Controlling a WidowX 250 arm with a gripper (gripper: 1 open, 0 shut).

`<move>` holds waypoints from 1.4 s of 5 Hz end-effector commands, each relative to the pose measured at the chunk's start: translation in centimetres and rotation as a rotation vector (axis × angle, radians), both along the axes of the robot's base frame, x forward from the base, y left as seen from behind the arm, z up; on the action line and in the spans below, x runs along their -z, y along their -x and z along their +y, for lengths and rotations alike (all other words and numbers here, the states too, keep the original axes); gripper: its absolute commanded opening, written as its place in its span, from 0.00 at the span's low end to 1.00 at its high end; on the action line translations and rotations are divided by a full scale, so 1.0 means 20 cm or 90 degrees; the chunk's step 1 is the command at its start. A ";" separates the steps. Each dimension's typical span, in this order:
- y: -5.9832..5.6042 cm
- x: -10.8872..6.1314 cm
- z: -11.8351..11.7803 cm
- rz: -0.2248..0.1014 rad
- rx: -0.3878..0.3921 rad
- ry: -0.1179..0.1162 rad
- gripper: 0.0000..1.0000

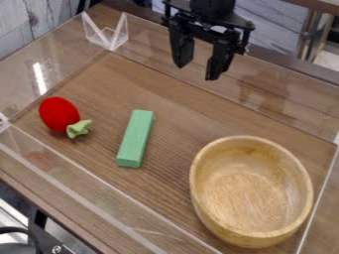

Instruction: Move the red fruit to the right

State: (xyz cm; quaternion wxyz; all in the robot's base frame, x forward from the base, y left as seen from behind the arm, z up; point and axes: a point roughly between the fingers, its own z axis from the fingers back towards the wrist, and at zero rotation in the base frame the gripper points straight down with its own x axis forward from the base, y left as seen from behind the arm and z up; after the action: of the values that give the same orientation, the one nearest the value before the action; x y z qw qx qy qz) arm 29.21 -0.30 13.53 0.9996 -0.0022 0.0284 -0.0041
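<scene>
wooden bowl (252, 191) front right | red fruit (56, 114) left | gripper (199, 62) open

Red fruit (56, 114) at left of table (199, 94), stem end toward right. Flat block (135, 138) just right of fruit, apart from it, lying lengthwise front to back. Bowl (252, 190) at front right, well apart from block. Gripper (199, 62) above table at rear, behind block and bowl, touching nothing. Clear folded piece (105, 32) at rear left.
</scene>
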 end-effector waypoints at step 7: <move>0.41 0.20 0.74 -0.017 -0.308 0.025 1.00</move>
State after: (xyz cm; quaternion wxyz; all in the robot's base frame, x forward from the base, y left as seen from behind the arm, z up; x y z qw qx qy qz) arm 20.81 14.18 9.09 0.9717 -0.0342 0.0255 0.2324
